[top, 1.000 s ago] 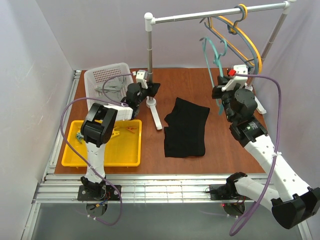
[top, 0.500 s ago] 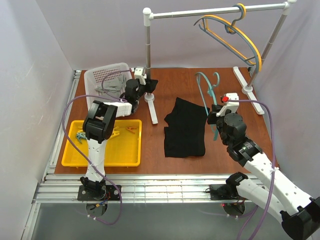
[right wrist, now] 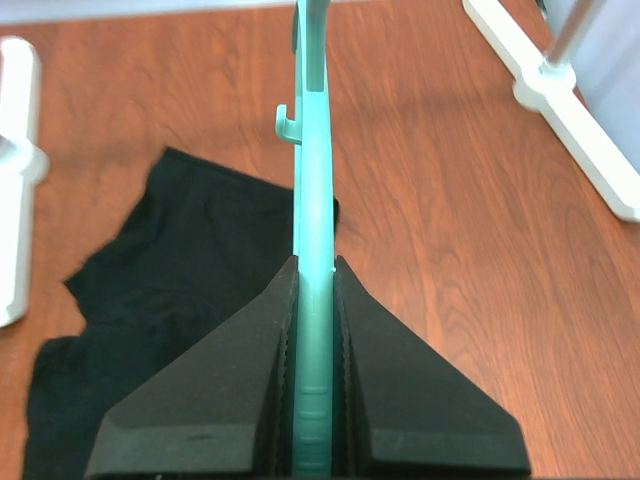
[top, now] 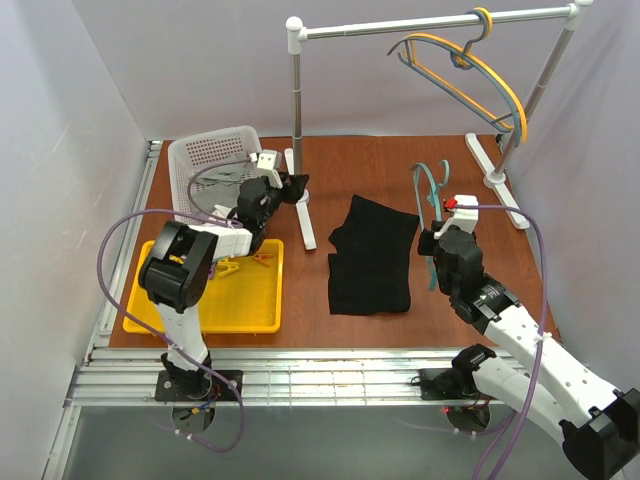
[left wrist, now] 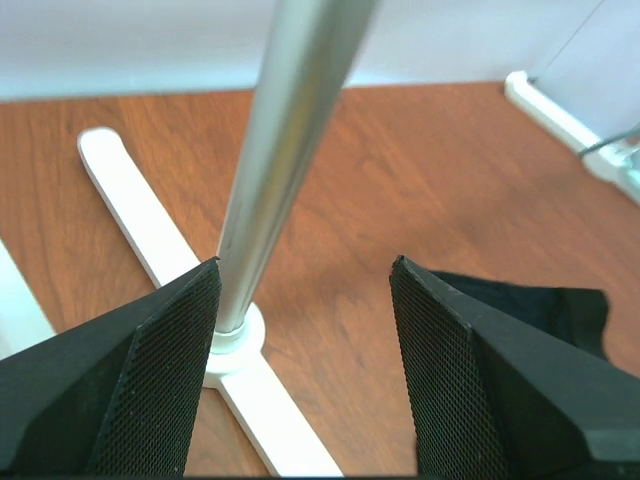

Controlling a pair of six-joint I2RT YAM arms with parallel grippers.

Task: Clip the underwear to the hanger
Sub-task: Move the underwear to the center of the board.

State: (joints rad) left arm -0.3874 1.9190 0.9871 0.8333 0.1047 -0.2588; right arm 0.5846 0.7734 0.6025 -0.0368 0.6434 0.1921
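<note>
The black underwear [top: 372, 255] lies flat mid-table, and shows in the right wrist view [right wrist: 180, 290] and at the right edge of the left wrist view [left wrist: 540, 300]. My right gripper [top: 432, 242] is shut on the teal hanger [top: 431, 190], holding it upright just right of the garment. In the right wrist view the hanger's bar [right wrist: 313, 150] runs straight out from between the closed fingers [right wrist: 315, 265]. My left gripper [top: 295, 185] hangs open and empty by the rack's left pole [left wrist: 290, 120], its jaws apart [left wrist: 305, 270].
The clothes rack's rail carries a yellow hanger [top: 480, 75] and a grey-blue one in front of it. The rack's white feet [top: 308, 225] [top: 495, 180] rest on the table. A white basket [top: 215, 150] stands at the back left. A yellow tray [top: 230, 300] in front of it holds clips [top: 262, 258].
My right arm brought the teal hanger down from the rail and forward, next to the underwear. The left gripper opened wider and shifted a little by the pole.
</note>
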